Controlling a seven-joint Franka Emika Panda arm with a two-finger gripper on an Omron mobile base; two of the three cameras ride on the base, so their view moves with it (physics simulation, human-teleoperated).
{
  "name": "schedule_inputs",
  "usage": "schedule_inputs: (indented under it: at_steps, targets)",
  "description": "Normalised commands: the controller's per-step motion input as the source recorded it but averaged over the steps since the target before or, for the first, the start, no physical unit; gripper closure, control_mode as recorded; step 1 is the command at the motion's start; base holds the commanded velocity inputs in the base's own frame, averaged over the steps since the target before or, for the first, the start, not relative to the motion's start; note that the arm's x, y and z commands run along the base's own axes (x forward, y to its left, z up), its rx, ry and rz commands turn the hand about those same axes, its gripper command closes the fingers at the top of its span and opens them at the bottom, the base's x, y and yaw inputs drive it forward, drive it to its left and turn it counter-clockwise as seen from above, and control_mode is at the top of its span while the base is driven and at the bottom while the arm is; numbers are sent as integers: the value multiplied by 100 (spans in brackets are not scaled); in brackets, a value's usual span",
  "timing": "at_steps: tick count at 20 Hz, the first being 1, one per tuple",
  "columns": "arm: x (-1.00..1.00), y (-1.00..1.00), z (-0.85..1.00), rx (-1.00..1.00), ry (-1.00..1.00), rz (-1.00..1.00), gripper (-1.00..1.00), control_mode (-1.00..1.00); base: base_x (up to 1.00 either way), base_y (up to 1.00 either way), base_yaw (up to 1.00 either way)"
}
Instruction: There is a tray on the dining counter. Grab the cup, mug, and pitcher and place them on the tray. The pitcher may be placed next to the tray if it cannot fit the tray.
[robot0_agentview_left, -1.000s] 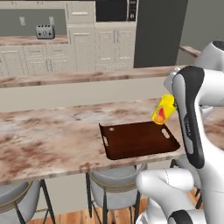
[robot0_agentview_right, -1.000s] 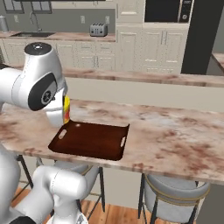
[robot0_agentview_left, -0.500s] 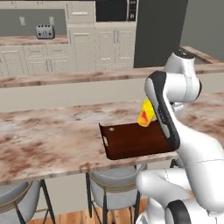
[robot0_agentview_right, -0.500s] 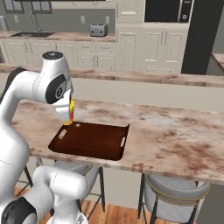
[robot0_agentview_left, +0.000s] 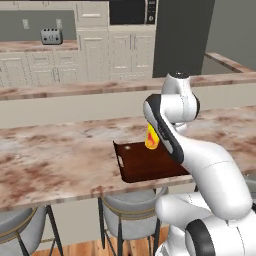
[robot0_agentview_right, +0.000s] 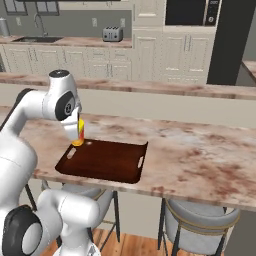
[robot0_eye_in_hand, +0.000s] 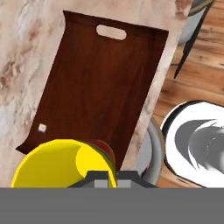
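Note:
The yellow cup (robot0_agentview_left: 152, 137) with its red-orange mark hangs tilted just above the far rim of the dark reddish-brown tray (robot0_agentview_left: 141, 164), with my gripper (robot0_agentview_left: 153, 131) shut on it. The right base view has the cup (robot0_agentview_right: 79, 134) over the left far corner of the tray (robot0_agentview_right: 107, 161). Seen from the hand, the cup (robot0_eye_in_hand: 59, 164) sits between my gripper (robot0_eye_in_hand: 107, 177) fingers and the bare tray (robot0_eye_in_hand: 100, 83) stretches ahead. The tray lies at the front edge of the dining counter (robot0_agentview_left: 60, 152). The mug and pitcher are out of view.
Grey stools (robot0_agentview_left: 131, 210) (robot0_agentview_right: 200, 220) stand under the counter's front edge. A raised ledge (robot0_agentview_right: 165, 87) runs behind the dining counter. A toaster (robot0_agentview_left: 51, 36) sits on the back kitchen counter. My own arm (robot0_agentview_left: 175, 145) crosses over the tray's right end.
The arm has swung the cup leftward in the left base view, from past the tray's right end to above its far rim, and slightly lower. The tray has not moved.

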Motion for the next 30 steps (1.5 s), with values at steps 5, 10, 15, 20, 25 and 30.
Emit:
schedule_inputs:
  at_steps: [5, 10, 15, 20, 25, 30]
  targets:
    - [46, 0, -40, 0, 6, 0, 100, -100, 0, 0, 0]
    - [33, 0, -31, 0, 7, 0, 100, -100, 0, 0, 0]
    - [21, 2, -29, 0, 6, 0, 100, -100, 0, 0, 0]
    - [37, 10, -39, -3, 1, 0, 100, -100, 0, 0, 0]
    - [38, 31, -34, -6, 8, 0, 100, -100, 0, 0, 0]
    - [42, 22, -16, -1, 5, 0, 100, -100, 0, 0, 0]
